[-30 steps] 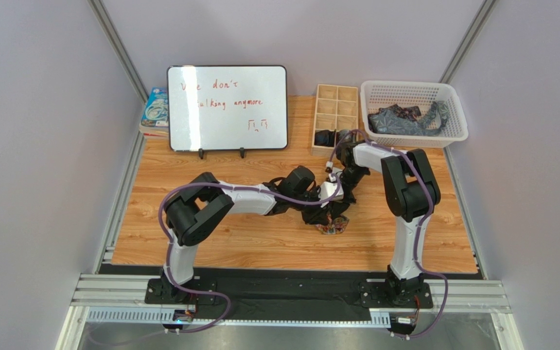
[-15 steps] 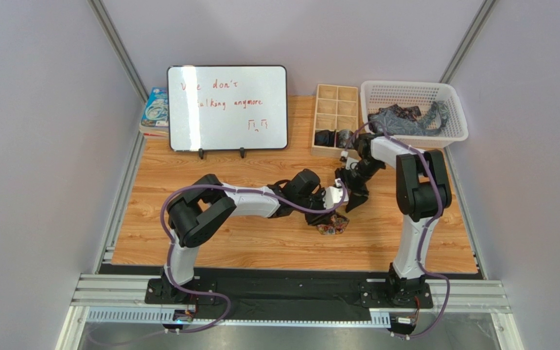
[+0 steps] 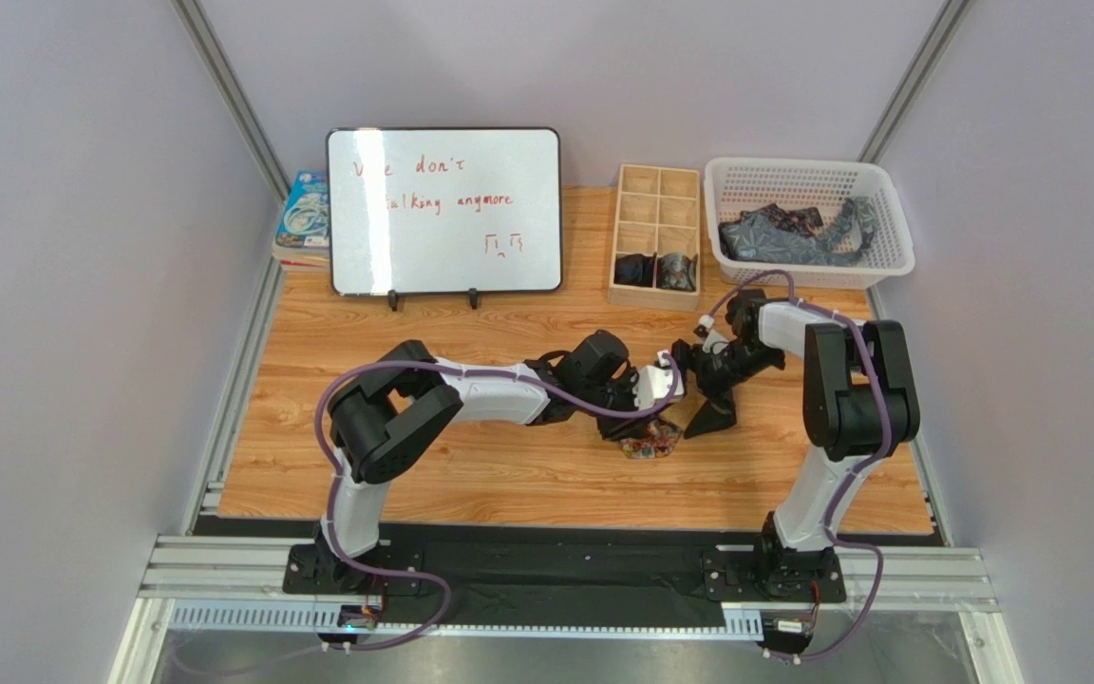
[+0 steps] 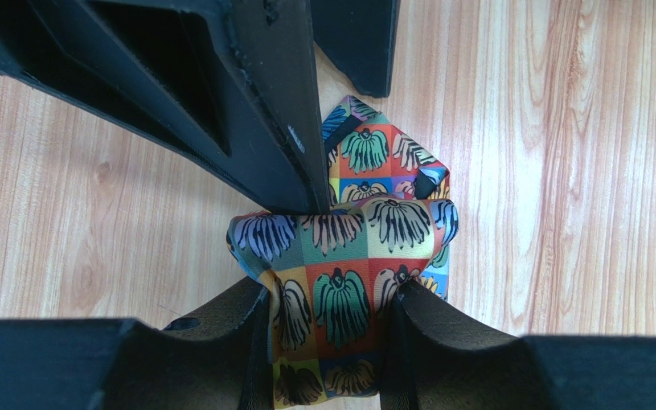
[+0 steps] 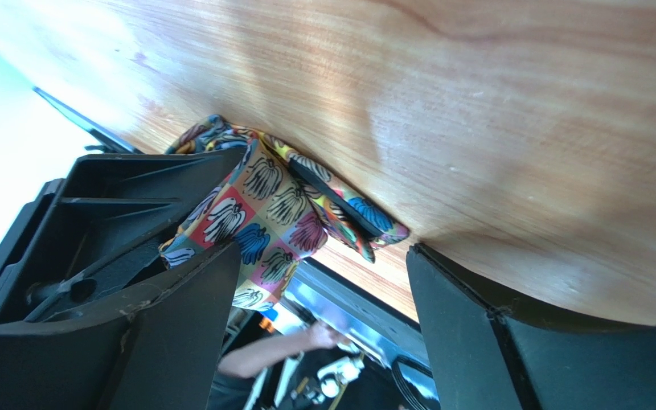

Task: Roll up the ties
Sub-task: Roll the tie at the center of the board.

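A multicoloured tie (image 4: pixel 344 256) with a checked floral print is bunched into a small roll on the wooden table. My left gripper (image 4: pixel 331 295) is shut on it, one finger on each side of the roll. From above, the tie (image 3: pixel 649 443) shows just under the left gripper (image 3: pixel 639 423) at mid table. My right gripper (image 3: pixel 698 385) stands open just right of it, holding nothing. In the right wrist view the tie (image 5: pixel 263 213) lies beyond the wide-apart jaws of the right gripper (image 5: pixel 319 256), against the left gripper's black body (image 5: pixel 109 205).
A wooden compartment box (image 3: pixel 657 214) at the back holds two dark rolled ties (image 3: pixel 634 268) in its near cells. To its right, a white basket (image 3: pixel 810 167) contains several dark ties (image 3: pixel 788 232). A whiteboard (image 3: pixel 444 211) stands back left, a book (image 3: pixel 303 214) beside it.
My right gripper has opened and pulled back to the right, away from the tie. The left gripper has stayed on the roll, barely moving.
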Controlling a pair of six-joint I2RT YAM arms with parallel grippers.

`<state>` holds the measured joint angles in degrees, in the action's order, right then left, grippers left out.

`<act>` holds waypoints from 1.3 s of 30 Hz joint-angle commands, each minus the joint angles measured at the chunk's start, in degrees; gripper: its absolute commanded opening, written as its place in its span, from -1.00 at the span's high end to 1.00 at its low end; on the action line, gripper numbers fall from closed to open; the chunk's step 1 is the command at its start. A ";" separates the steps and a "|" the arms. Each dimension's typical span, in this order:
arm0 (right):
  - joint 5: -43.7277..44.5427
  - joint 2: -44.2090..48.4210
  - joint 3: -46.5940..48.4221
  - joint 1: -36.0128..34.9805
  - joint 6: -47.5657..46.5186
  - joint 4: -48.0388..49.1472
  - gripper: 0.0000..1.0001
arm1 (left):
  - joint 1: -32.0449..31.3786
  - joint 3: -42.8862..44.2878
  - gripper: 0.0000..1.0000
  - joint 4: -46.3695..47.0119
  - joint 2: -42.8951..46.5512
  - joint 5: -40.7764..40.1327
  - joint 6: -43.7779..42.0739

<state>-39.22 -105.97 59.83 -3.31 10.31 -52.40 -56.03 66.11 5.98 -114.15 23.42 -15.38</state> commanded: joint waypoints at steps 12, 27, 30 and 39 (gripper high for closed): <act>-5.78 3.49 -9.81 2.33 8.16 23.14 -0.65 | -0.92 -2.82 0.96 -13.10 -5.65 -4.44 -3.08; -6.92 8.68 -17.03 3.58 10.26 31.39 -0.70 | -0.92 -2.91 0.97 -13.80 -5.38 -3.82 -3.26; -7.70 7.63 -16.33 0.85 10.44 33.32 -0.65 | -0.92 -2.91 0.96 -13.89 -5.38 -3.73 -3.17; -11.92 12.80 -16.68 0.15 9.64 33.15 -0.50 | -0.92 -2.65 0.97 -14.15 -5.73 -3.73 -2.91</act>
<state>-51.62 -96.88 43.86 -1.56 21.21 -23.79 -55.90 66.28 5.06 -114.10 23.20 -16.01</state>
